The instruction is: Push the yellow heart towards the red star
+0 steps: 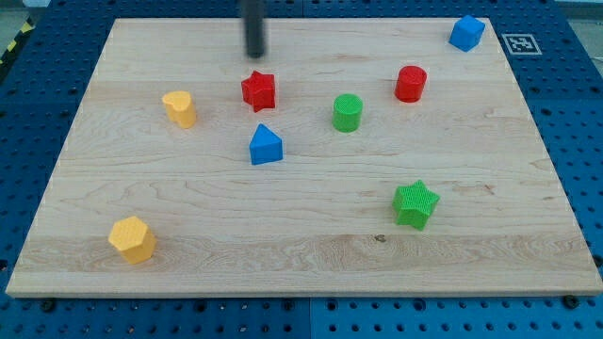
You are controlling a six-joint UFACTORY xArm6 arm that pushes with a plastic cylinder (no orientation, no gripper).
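My tip (255,54) comes down from the view's top edge as a dark, slightly blurred rod and ends on the wooden board (311,273) a short way above the red star (258,90), apart from it and touching no block (a bare rod, so it has hold of nothing). The red star sits just below the tip, in the upper middle of the board. To the view's left of the star, at nearly the same height, stands the yellow heart (179,108), clearly apart from the star and well clear of the tip. Below the star and very slightly to the right lies a blue block with a peaked top (266,145), near the star but not touching it. Further to the view's right are a green cylinder (347,112) and, beyond it and a little higher, a red cylinder (410,83). A blue cube-like block (466,32) rests in the board's top right corner. Lower on the right lies a green star (415,203), and near the bottom left corner a yellow hexagonal block (132,239), well apart from all the rest.
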